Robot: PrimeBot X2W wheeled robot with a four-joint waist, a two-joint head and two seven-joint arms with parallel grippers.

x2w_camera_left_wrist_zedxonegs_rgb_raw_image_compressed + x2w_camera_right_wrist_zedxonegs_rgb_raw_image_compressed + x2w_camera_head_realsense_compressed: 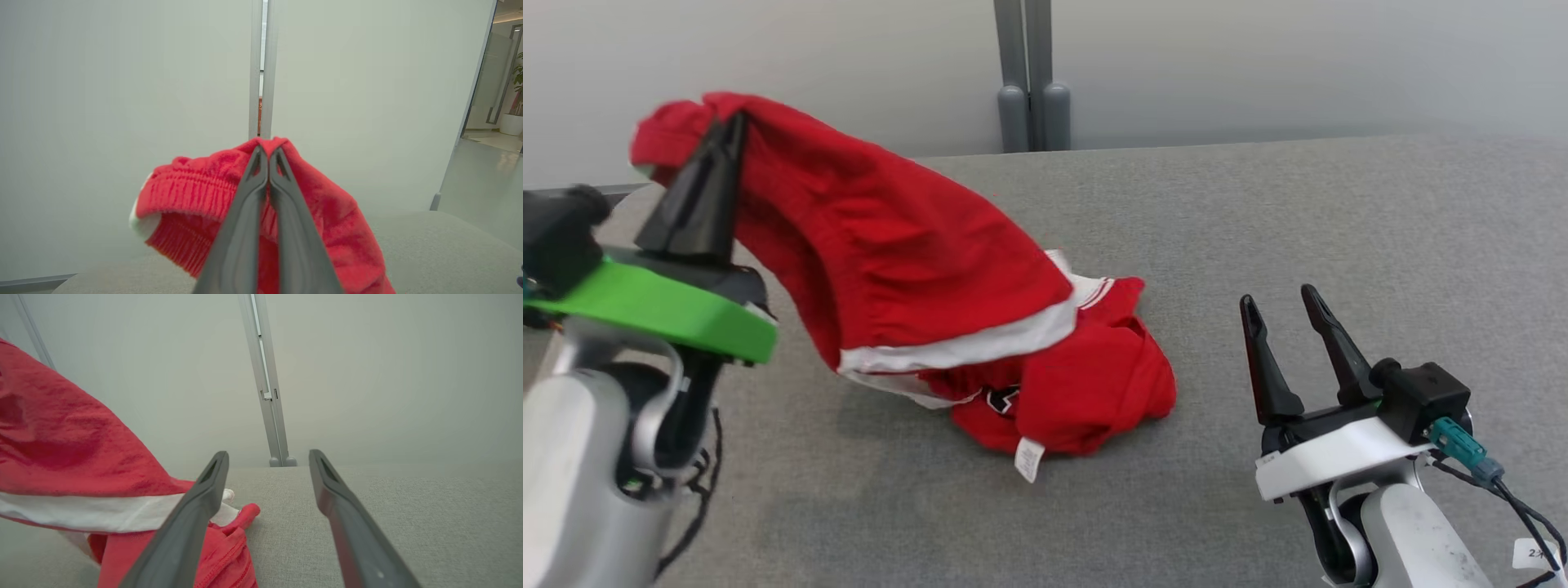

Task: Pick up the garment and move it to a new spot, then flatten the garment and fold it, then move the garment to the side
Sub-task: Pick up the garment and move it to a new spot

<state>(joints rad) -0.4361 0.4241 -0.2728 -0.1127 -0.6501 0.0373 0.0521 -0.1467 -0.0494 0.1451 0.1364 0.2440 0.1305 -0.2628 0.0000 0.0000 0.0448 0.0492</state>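
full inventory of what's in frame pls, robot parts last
garment: 1, red with white trim, one end lifted at the left, the rest heaped mid-table
care label: 1, white, at the garment's near edge
table: 1, grey cloth-like top, under everything
post: 1, grey, upright behind the table's far edge
wall: 1, pale, behind the table
potted plant: 1, green in a white pot, far right of the left wrist view, past an opening
left gripper: 1, dark fingers on a green plate, shut on the garment's lifted end
right gripper: 1, dark fingers on a white plate, open and empty, right of the garment
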